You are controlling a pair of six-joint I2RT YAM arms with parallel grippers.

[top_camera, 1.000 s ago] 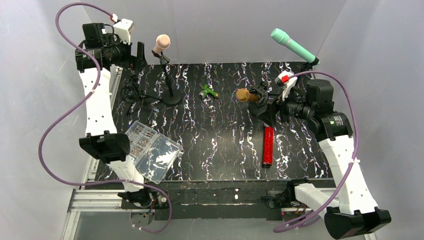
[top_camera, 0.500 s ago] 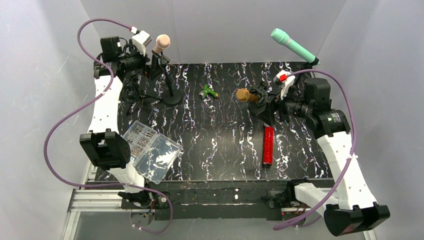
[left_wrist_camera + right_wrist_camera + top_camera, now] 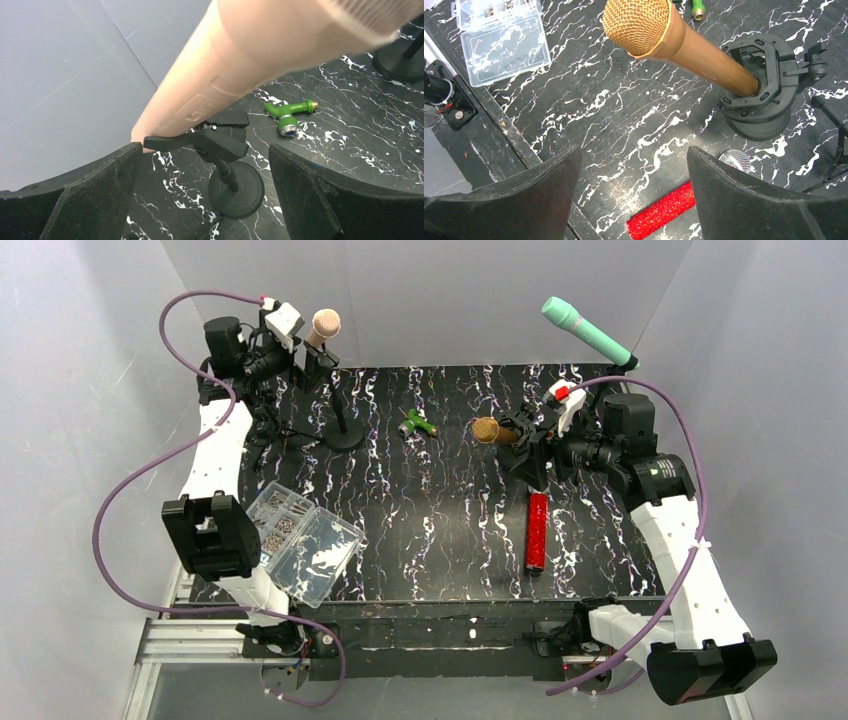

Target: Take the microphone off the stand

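Left pincer (image 3: 204,147) apart, fingers either side of pink mic (image 3: 240,65) near its tail end, not clamped. Pink mic tilted in clip (image 3: 220,140) of stand (image 3: 236,189), far left on tabletop (image 3: 450,540). Right pincer (image 3: 633,150) apart too, near gold mic (image 3: 664,35) in its holder (image 3: 764,95).

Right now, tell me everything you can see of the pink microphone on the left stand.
The pink microphone has a smooth peach handle with a faint embossed rectangle and a textured head. It sits tilted, head up, its lower end in a black clip atop a thin stand with a round base at the far left of the table. The open left pincer flanks it without visibly touching.
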